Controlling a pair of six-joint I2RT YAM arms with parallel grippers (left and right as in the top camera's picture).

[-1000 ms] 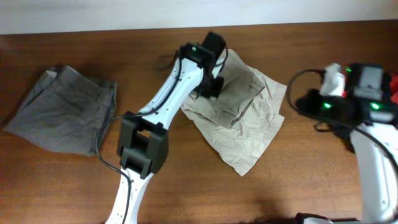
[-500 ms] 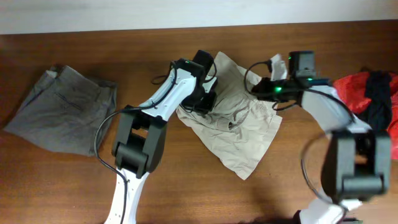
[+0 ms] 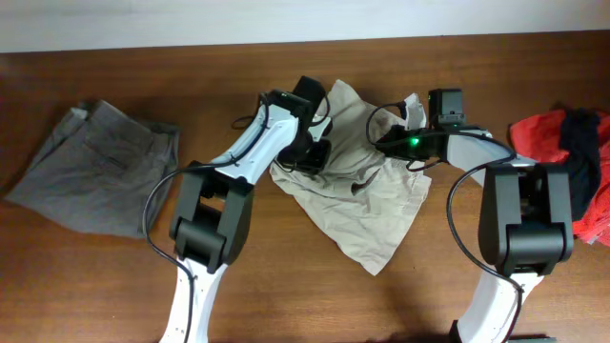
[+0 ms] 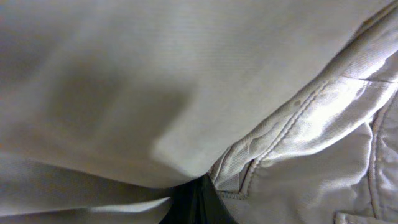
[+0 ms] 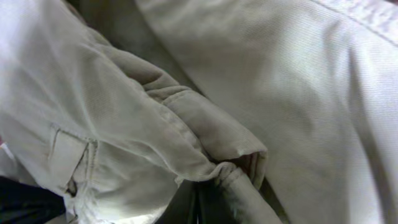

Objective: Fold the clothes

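Two claws meet on the beige shorts [image 3: 367,214], which lie crumpled mid-surface [image 3: 95,286], one leg trailing toward the near edge. Farther back, the left claw [image 3: 313,157] and right claw [image 3: 386,143] are buried in cloth (both claws are shut). The step in hand, I judge, is spreading. Next calls for letting go of the cloth, then folding it up.
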